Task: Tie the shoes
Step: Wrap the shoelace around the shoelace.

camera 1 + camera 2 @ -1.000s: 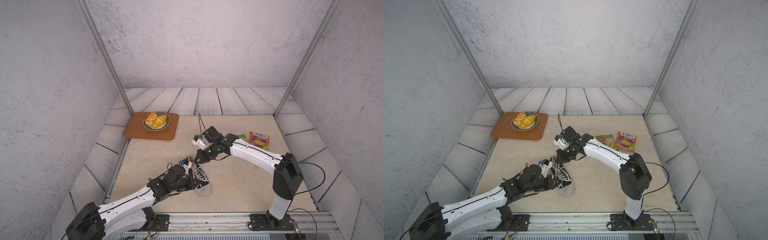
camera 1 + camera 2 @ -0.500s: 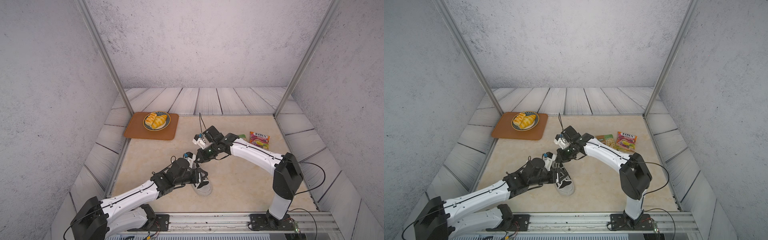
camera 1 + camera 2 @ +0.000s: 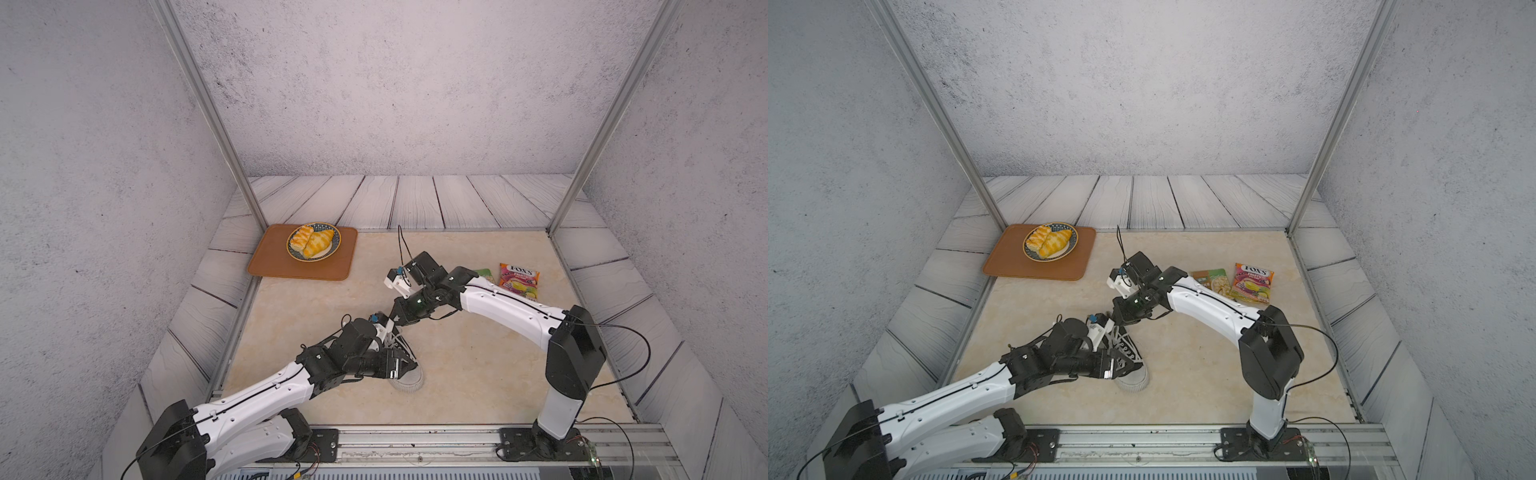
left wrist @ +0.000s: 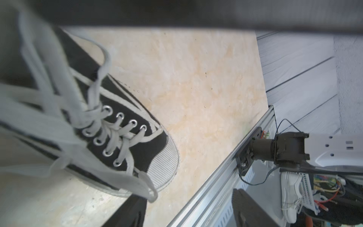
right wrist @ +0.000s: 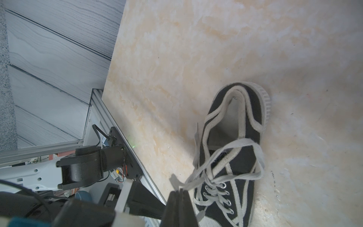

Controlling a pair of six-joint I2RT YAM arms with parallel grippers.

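The black canvas shoe [image 3: 409, 376] [image 3: 1133, 365] with white toe cap lies near the table's front, toe toward the rail. My left gripper [image 3: 404, 366] [image 4: 186, 213] hovers over its toe side, open, nothing between the fingers [image 4: 129, 212]. A loose loop of white lace [image 4: 146, 187] hangs beside one of them. My right gripper [image 3: 395, 322] [image 5: 180, 193] is above the heel side, shut on a white lace [image 5: 214, 173] pulled up from the top eyelets. The laces cross loosely over the shoe's opening [image 5: 225, 121].
A brown tray [image 3: 270, 266] with a plate of pastries [image 3: 313, 242] sits at the back left. A candy bag [image 3: 518, 280] and a green packet [image 3: 1214, 282] lie at the back right. The metal rail [image 3: 415, 440] runs along the front edge.
My left gripper opened and let go of the lace, rising slightly. The right gripper stayed still, shut on its lace.
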